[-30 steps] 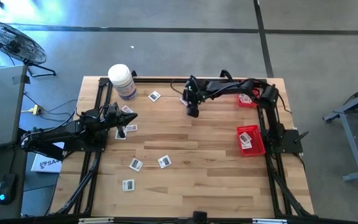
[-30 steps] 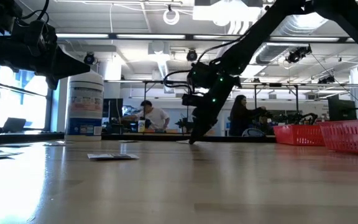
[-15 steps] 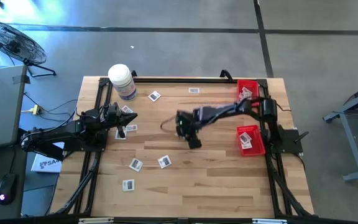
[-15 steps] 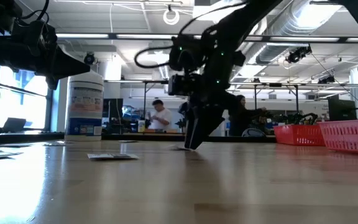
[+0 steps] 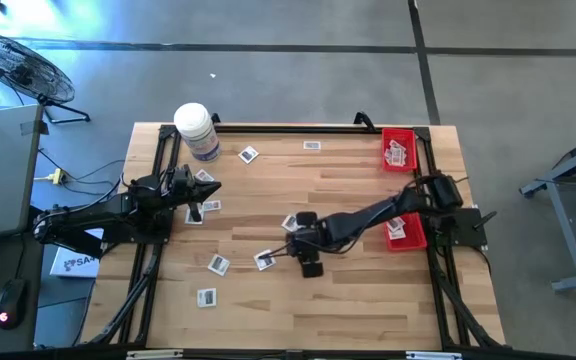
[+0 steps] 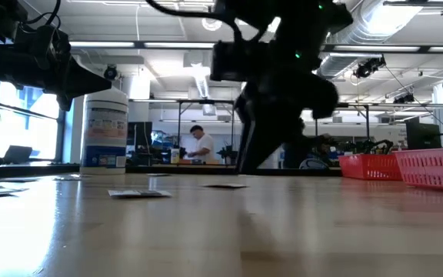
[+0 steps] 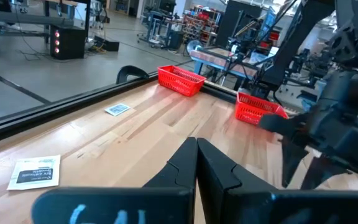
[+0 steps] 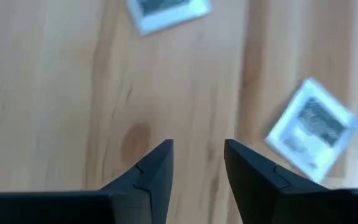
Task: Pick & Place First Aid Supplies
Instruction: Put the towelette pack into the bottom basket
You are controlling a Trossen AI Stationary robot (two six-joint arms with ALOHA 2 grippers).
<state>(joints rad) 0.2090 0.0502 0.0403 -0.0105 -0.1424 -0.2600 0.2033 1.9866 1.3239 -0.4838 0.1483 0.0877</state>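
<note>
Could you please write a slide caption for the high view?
Right gripper hovers open beside a white packet mid-table; left gripper waits shut at the left.

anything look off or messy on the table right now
Nothing looks spilled or damaged. Loose white packets lie scattered at odd angles across the table, awaiting sorting; some already sit in the two red bins. The white jar stands upright.
</note>
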